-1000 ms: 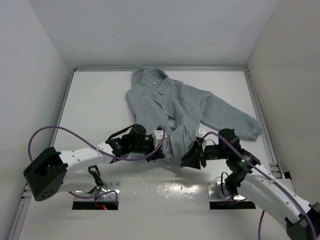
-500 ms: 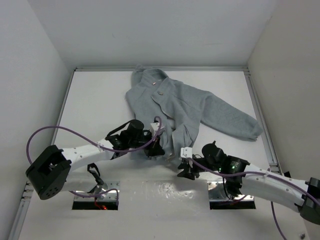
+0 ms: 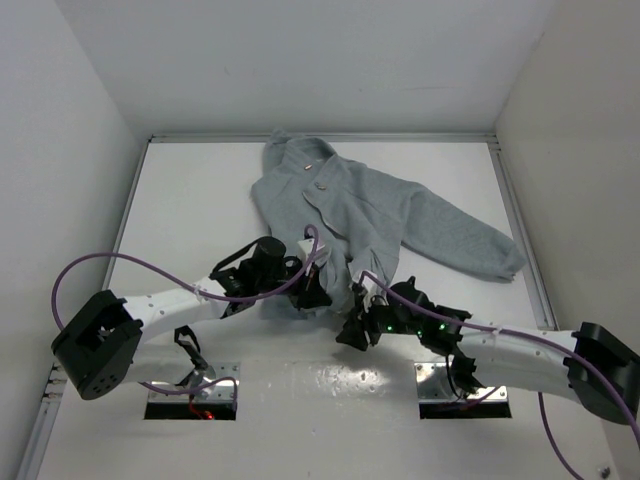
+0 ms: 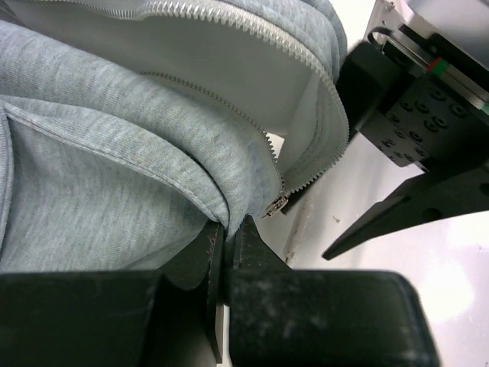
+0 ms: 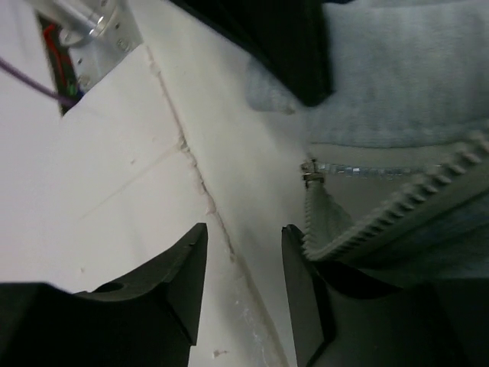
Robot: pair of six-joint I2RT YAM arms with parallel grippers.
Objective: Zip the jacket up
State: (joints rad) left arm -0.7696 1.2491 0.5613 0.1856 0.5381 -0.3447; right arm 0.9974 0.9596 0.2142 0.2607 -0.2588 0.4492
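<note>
The light grey jacket (image 3: 375,210) lies spread on the white table with its collar at the far end. Its front is unzipped at the near hem. My left gripper (image 3: 315,290) is shut on the hem of the jacket (image 4: 114,183), with fleece pinched between the jaws just left of the metal zipper slider (image 4: 276,205). The white zipper tape (image 4: 229,23) curves away above it. My right gripper (image 5: 244,233) stands open just above the table, and nothing is between its fingers. The other side's zipper teeth (image 5: 390,210) and zipper end (image 5: 309,174) lie just right of its right finger.
White walls close in the table on the left, back and right. Purple cables loop over both arms (image 3: 110,262). Two cut-outs in the near table edge (image 3: 190,408) show wiring. My left gripper's black body (image 5: 283,46) sits close above the right gripper.
My right arm has swung left and down to the jacket's near hem beside the left gripper, and its jaws have widened. The left gripper has kept its hold on the hem.
</note>
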